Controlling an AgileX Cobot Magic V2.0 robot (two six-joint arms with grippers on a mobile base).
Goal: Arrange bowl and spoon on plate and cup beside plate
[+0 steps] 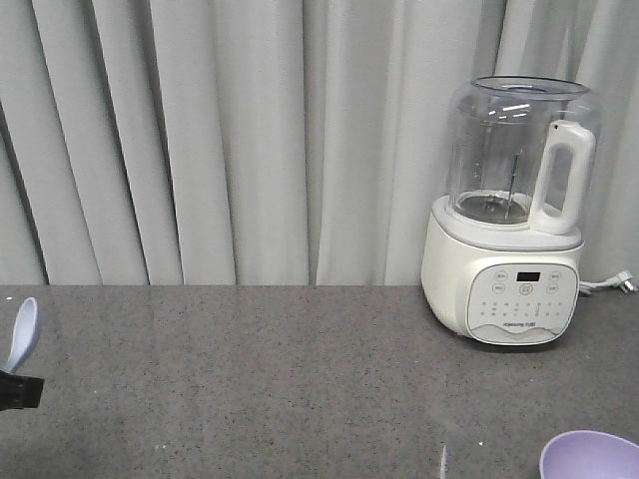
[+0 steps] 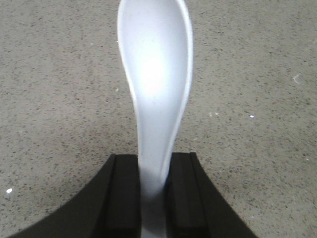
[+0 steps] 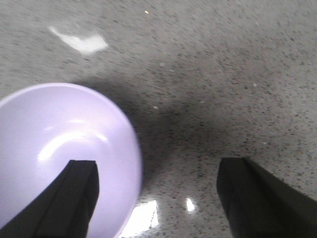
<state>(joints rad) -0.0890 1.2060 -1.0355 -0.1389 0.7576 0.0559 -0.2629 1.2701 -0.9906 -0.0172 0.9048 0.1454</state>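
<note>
Nearest to me, at the near right corner of the bench, I see the lavender bowl standing upright with its hollow facing up. My right gripper hangs over it, spread wide and holding nothing. Through the right wrist camera, its left finger sits over the inside of the bowl and its right finger is well out over bare bench, so the bowl's right rim lies in the gap between them. I cannot tell whether the left finger touches the bowl.

Over at the left edge of the front view, a little farther back, my left gripper is clamped on the spoon. The black fingers press the handle from both sides with no gap showing. The scoop reaches away from the gripper, its hollow turned towards the wrist camera, with speckled grey bench behind it. From the front, the scoop stands above the black tip of the gripper and leans slightly right. Spoon and bowl are well apart, at opposite sides of the bench.

At the far right stands a white blender with a clear jug and a white handle, its control panel facing me. A pale grey curtain hangs in folds behind the bench.
</note>
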